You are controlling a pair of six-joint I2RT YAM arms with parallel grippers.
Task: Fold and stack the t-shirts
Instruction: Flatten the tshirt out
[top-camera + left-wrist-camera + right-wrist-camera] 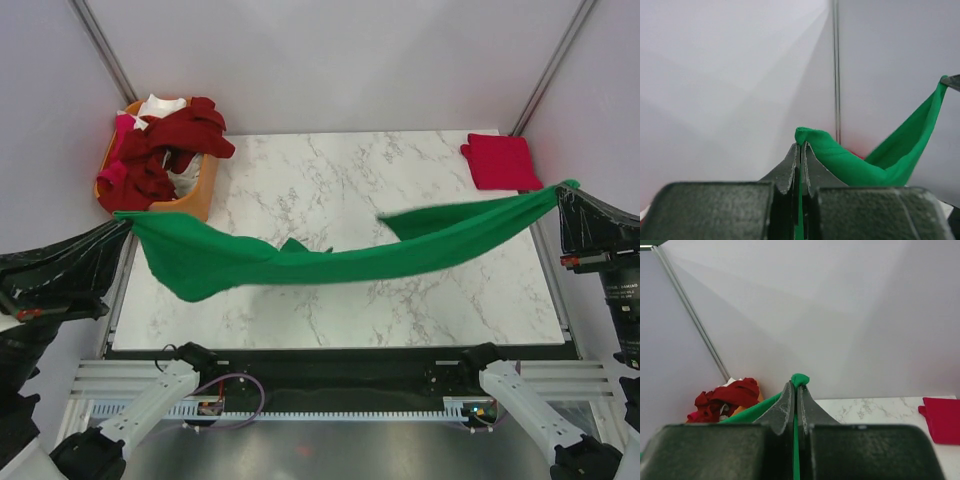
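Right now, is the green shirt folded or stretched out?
Stretched out, not folded: the green shirt hangs sagging between the left gripper and right gripper, each shut on one end.

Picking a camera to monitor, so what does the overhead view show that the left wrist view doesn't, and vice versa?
Only overhead: the marble table, the orange basket heaped with shirts, and both arms at once. Only left wrist: the left gripper shut tight on a fold of cloth, seen close up. Both: the green shirt stretched across to the right gripper.
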